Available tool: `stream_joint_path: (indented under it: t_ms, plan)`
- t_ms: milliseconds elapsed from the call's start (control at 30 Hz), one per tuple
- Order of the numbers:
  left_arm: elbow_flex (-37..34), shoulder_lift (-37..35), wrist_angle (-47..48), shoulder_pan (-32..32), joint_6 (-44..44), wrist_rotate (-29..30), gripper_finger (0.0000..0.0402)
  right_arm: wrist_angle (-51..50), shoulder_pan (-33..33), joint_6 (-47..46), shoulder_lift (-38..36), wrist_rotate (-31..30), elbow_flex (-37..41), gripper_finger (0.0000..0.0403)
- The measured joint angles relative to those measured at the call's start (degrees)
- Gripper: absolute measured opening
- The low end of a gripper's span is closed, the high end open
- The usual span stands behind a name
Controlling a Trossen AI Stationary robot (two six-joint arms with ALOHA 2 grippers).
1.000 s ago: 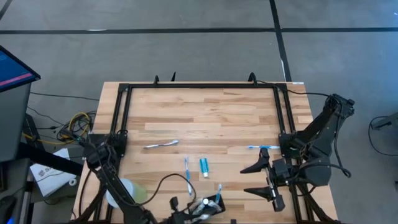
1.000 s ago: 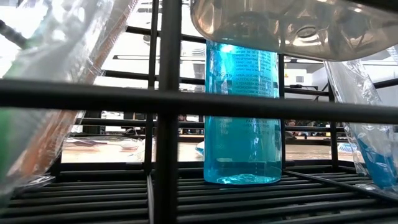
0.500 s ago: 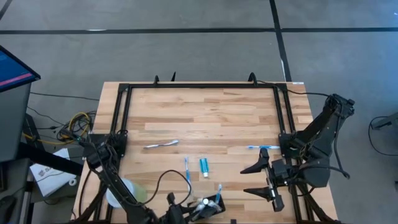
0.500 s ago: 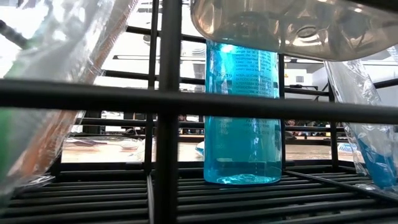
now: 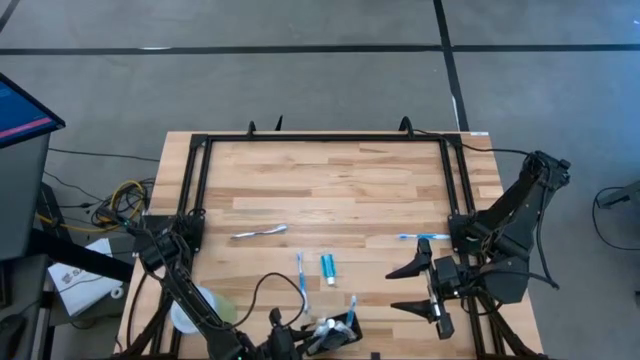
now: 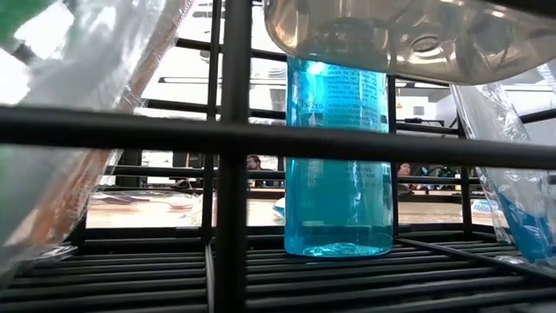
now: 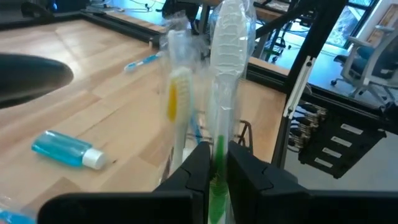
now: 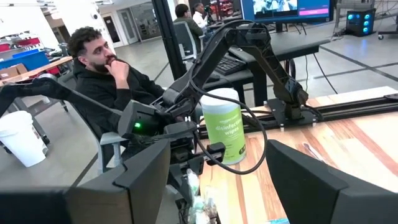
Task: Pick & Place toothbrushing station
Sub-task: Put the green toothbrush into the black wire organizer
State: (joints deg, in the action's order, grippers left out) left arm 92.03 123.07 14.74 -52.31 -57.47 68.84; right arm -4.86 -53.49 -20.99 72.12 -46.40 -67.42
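A light wooden slatted table (image 5: 330,180) bordered by a black metal frame (image 5: 320,138) carries a white-and-grey toothbrush (image 5: 259,233) left of centre, a slim blue-and-white toothbrush (image 5: 300,272) beside a small teal bottle (image 5: 327,268) near the middle, and a blue toothbrush (image 5: 424,237) towards the right side. The left gripper (image 5: 312,340) sits at the near edge with its fingers pinched on one wrapped toothbrush at the small black rectangular holder (image 5: 338,331) where others stand, and a green canister of disinfecting wipes with a white round lid (image 5: 200,308) stands to its left. The right gripper (image 5: 408,288) hangs over the near right part of the table with fingers spread wide and nothing between them, well apart from the holder.
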Motion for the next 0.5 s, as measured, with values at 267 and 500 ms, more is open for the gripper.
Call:
stream_joint_path:
  t_ms: [267,500]
  plan:
    - [-2.39,0.0,-2.04,0.05,-1.55,-2.39,0.0024,-0.48,0.79,-0.01,0.0,0.01,0.0,0.0256]
    - [-5.35,0.0,-8.35,1.06,-1.5,-6.34,0.0043,-0.75,0.85,-0.01,0.0,0.01,0.0,0.0256]
